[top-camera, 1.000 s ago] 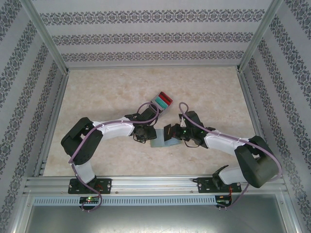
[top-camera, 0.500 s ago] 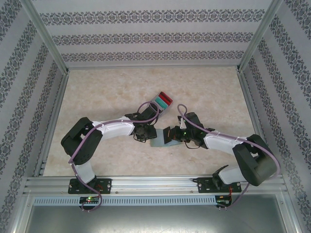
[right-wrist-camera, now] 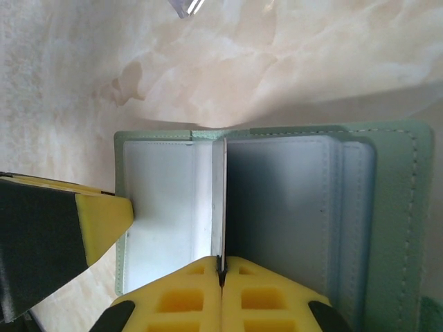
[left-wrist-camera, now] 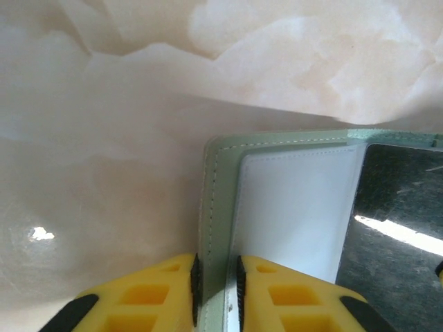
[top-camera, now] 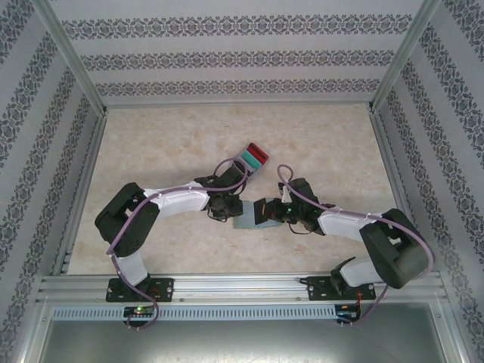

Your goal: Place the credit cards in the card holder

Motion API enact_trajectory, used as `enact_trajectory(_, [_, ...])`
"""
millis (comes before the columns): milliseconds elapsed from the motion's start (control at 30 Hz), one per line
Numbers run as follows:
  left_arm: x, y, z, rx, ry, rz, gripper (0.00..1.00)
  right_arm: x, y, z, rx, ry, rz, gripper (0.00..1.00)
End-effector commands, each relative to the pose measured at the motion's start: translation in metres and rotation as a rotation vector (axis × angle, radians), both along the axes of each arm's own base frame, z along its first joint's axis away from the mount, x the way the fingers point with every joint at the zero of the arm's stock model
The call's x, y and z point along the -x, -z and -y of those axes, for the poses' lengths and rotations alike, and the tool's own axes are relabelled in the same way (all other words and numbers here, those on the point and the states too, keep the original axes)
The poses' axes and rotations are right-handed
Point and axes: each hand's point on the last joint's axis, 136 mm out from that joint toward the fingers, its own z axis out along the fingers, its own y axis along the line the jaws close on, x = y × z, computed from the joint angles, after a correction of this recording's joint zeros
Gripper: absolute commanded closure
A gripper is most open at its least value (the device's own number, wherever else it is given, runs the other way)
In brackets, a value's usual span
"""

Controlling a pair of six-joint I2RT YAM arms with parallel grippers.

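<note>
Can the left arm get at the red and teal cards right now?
Probably not: the left gripper is pinching the edge of the card holder. The cards sit close beside its wrist.

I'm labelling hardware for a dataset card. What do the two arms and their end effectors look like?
Both arms have white link shells between bulky black joint housings: left arm, right arm. A purple cable runs along each. The left end effector and right end effector have yellow fingers with recessed pockets and black pads.

The right gripper [right-wrist-camera: 221,266] pinches a thin inner leaf [right-wrist-camera: 219,200] of the open card holder [right-wrist-camera: 398,207].
</note>
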Motion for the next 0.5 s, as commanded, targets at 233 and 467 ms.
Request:
enact_trajectory(233, [0.004, 0.013, -0.01, -0.054, -0.006, -0.029, 0.79, 0.002, -0.02, -0.008, -0.053, -0.025, 0.054, 0.96])
enact_trajectory(467, [0.004, 0.014, -0.009, -0.054, -0.005, -0.032, 0.79, 0.003, 0.005, -0.013, -0.047, -0.037, -0.014, 0.97])
